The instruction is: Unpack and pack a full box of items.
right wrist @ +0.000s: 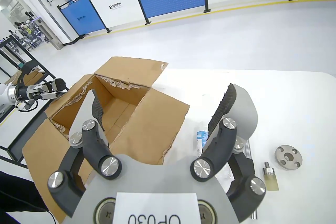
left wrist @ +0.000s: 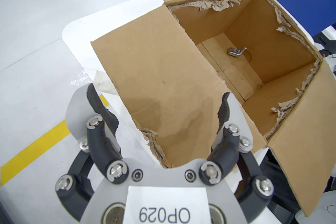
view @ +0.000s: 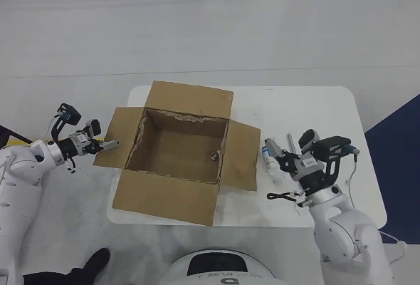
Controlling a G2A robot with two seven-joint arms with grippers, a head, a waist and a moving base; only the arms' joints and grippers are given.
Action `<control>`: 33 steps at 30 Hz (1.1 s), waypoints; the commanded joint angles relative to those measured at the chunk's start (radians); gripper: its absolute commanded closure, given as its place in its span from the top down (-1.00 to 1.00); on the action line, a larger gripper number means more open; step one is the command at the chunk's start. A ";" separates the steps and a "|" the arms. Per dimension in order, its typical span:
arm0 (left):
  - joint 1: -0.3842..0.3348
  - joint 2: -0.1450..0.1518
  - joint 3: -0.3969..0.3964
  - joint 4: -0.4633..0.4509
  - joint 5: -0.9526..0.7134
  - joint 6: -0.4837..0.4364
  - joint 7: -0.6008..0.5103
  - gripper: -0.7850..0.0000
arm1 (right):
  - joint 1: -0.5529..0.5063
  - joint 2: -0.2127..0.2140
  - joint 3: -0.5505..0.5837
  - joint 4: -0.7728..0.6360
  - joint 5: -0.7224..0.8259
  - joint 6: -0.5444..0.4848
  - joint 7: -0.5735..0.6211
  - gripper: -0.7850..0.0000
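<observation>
Right now I am holding my left end effector [left wrist: 157, 93] wide open at the outer edge of the box's left flap. The ragged, torn edge of that flap is lying between my two fingers [left wrist: 101, 109], and they are not closing on it. That flap is sticking out past the left edge of the bench [view: 317, 114], so my left arm is hanging over the floor rather than over the white top.

The box [view: 167, 196] is standing on the left half of the bench with all four flaps folded outward and its mouth opening upward. Its inner rims are showing shredded cardboard along the far, right and near sides. Down on its floor a small metal part [left wrist: 236, 51] is lying near the right wall, with bare cardboard around it.

My right end effector [right wrist: 162, 90] is also spreading wide and carrying nothing, hovering over the bench just beside the box's right flap. Below its outer finger a small clear bottle [right wrist: 201, 138] is lying on the bench, with a thin metal rod [right wrist: 249, 149] next to it. Farther out toward the right edge a round metal flange [right wrist: 288, 157] and a short stud piece [right wrist: 270, 177] are resting apart from each other. The far right corner of the bench is lying open.
</observation>
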 commanded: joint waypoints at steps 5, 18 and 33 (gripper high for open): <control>0.000 0.000 0.000 0.000 0.000 0.000 0.000 1.00 | 0.011 0.003 0.084 0.097 0.014 0.101 0.058 1.00; 0.000 0.000 0.000 0.000 0.000 0.000 0.000 1.00 | 0.121 0.034 0.224 0.347 -0.002 0.122 0.437 1.00; 0.000 0.000 0.000 0.000 0.000 0.000 0.000 1.00 | 0.360 0.049 0.133 0.613 -0.186 0.230 0.574 0.20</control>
